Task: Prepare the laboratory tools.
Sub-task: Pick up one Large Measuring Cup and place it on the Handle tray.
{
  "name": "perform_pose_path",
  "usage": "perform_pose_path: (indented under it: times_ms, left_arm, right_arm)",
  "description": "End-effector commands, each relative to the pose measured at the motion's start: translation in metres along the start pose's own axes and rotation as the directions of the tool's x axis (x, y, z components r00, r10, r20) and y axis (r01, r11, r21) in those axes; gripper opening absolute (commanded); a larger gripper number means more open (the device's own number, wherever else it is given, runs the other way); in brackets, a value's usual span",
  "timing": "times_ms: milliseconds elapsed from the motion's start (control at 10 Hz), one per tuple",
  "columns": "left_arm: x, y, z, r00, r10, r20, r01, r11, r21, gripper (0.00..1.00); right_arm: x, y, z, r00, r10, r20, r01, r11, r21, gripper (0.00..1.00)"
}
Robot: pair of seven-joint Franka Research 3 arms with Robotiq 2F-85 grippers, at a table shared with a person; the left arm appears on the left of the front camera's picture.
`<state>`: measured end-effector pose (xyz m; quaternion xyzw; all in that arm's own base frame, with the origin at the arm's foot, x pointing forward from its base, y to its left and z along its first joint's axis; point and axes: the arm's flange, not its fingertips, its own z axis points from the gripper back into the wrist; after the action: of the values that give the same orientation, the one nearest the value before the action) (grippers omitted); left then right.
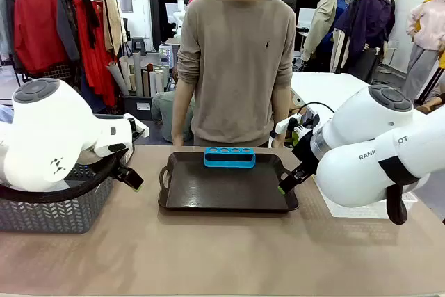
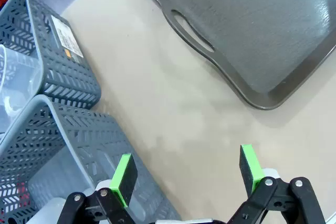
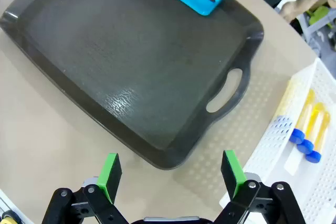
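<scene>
From the right wrist view, blue-capped tubes (image 3: pixel 305 119) lie in a white basket (image 3: pixel 268 150).

Dark brown two-handled tray (image 1: pixel 222 187): flat on tan table (image 1: pixel 208 259), ahead of right gripper (image 3: pixel 170 170), ahead and to the right of left gripper (image 2: pixel 186 170). Grey mesh baskets (image 2: pixel 71 77), two, touching: close on the left side of left gripper. White perforated basket (image 3: pixel 278 129): just right of right gripper, beside the tray handle. Clothes rack (image 1: pixel 62 26): far beyond left gripper.
</scene>
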<state>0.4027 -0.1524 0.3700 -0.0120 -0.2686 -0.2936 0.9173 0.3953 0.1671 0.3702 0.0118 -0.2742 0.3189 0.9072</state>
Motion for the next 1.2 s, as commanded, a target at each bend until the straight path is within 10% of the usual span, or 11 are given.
perform_pose_path:
  times_ms: [0, 1100]
  left_arm:
    - [0.0, 0.0, 0.0001, 1.0, 0.0, 0.0, 0.0, 1.0, 0.0, 1.0]
    - [0.0, 0.0, 0.0001, 1.0, 0.0, 0.0, 0.0, 1.0, 0.0, 1.0]
  right_arm:
    - [0.0, 0.0, 0.0, 1.0, 0.0, 0.0, 0.0, 1.0, 0.0, 1.0]
    - [0.0, 0.0, 0.0, 1.0, 0.0, 0.0, 0.0, 1.0, 0.0, 1.0]
